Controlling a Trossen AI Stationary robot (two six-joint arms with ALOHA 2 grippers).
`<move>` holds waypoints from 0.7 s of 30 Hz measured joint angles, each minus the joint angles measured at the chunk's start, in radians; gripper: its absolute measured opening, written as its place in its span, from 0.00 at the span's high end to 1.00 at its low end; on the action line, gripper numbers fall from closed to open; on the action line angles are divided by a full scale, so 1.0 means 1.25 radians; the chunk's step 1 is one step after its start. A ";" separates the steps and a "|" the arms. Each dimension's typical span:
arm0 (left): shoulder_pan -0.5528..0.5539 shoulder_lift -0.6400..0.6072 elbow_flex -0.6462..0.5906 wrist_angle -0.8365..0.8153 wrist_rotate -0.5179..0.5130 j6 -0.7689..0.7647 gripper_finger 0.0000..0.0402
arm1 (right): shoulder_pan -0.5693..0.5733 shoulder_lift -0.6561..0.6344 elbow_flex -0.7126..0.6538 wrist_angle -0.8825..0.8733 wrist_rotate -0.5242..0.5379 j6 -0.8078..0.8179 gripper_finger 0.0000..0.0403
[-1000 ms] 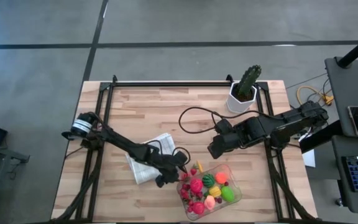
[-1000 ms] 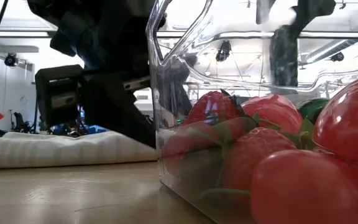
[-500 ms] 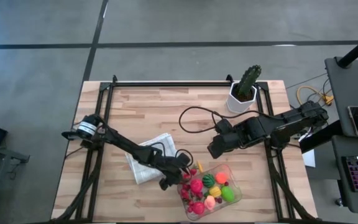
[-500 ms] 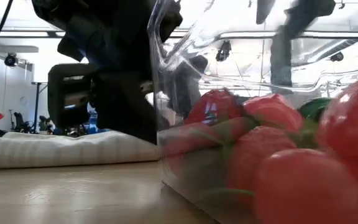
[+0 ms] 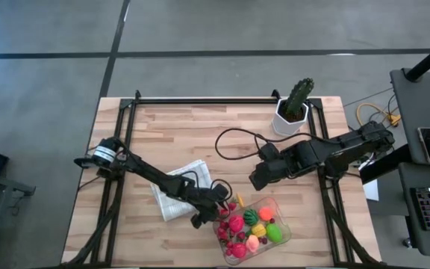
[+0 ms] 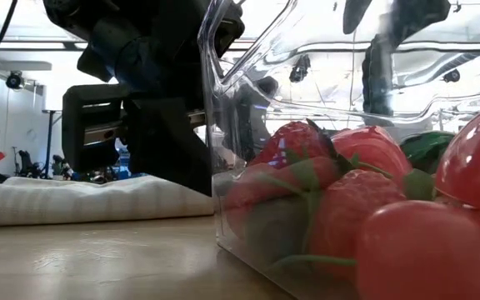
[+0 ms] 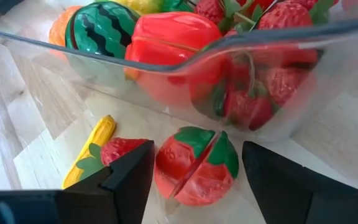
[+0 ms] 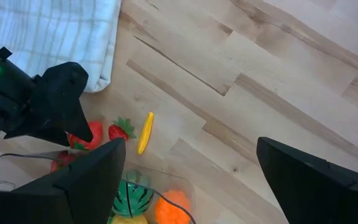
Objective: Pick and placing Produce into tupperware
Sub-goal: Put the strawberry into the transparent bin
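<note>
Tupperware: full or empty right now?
Partly full. The tupperware holds piled produce, yet a split tomato, strawberry and yellow corn lie outside on the table.

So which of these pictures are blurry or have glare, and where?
Low view: the clear plastic rectangular container sits so close that its wall bends the bright ceiling lights, and the nearest red toy strawberry is soft. Left wrist view: the left gripper's dark fingers are out of focus. High view: evenly lit.
</note>
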 joint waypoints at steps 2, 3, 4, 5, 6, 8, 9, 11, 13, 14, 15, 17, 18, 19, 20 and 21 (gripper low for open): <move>0.000 0.000 0.000 0.000 0.000 0.000 0.45 | 0.000 0.000 0.000 0.000 0.000 0.002 0.12; 0.000 0.000 -0.001 -0.001 0.000 0.000 0.47 | 0.000 0.000 0.000 0.000 0.000 0.003 0.12; 0.000 0.000 -0.001 -0.001 0.000 0.000 0.48 | 0.000 0.000 0.000 0.000 0.000 0.003 0.12; 0.000 0.000 -0.001 -0.002 0.001 0.000 0.50 | 0.000 0.000 0.000 0.000 0.000 0.003 0.12; 0.000 -0.001 -0.001 -0.003 0.001 0.000 0.51 | 0.000 0.000 0.000 0.000 0.000 0.003 0.12; 0.000 -0.001 0.000 -0.003 0.001 -0.001 0.53 | 0.000 0.000 0.000 0.000 0.000 0.004 0.12; 0.000 -0.001 0.000 -0.003 0.001 -0.001 0.54 | 0.000 0.000 0.000 0.000 0.000 0.004 0.12; 0.000 -0.001 0.000 -0.005 -0.001 0.000 0.54 | 0.000 0.000 0.000 0.000 0.000 0.004 0.12; 0.000 -0.003 0.002 -0.015 -0.023 0.001 0.54 | 0.000 0.000 0.000 0.000 0.000 0.004 0.12; 0.000 -0.006 0.002 -0.020 -0.042 0.001 0.55 | 0.000 0.000 0.000 0.000 0.000 0.003 0.12; 0.000 -0.013 0.001 -0.026 -0.063 0.001 0.55 | 0.000 0.000 0.000 0.000 0.000 0.004 0.12; 0.002 -0.029 -0.001 -0.038 -0.098 0.001 0.55 | 0.000 0.000 0.000 0.000 0.000 0.004 0.12; 0.004 -0.040 -0.001 -0.049 -0.113 0.001 0.55 | 0.000 0.000 0.000 0.000 0.000 0.004 0.12; 0.007 -0.053 -0.001 -0.061 -0.124 0.002 0.55 | 0.000 0.000 0.000 0.000 0.000 0.004 0.12; 0.009 -0.068 -0.001 -0.084 -0.138 0.002 0.55 | 0.000 0.000 0.000 0.000 0.000 0.003 0.12; 0.013 -0.084 -0.001 -0.114 -0.152 0.002 0.55 | 0.000 0.000 0.000 0.000 0.000 0.003 0.12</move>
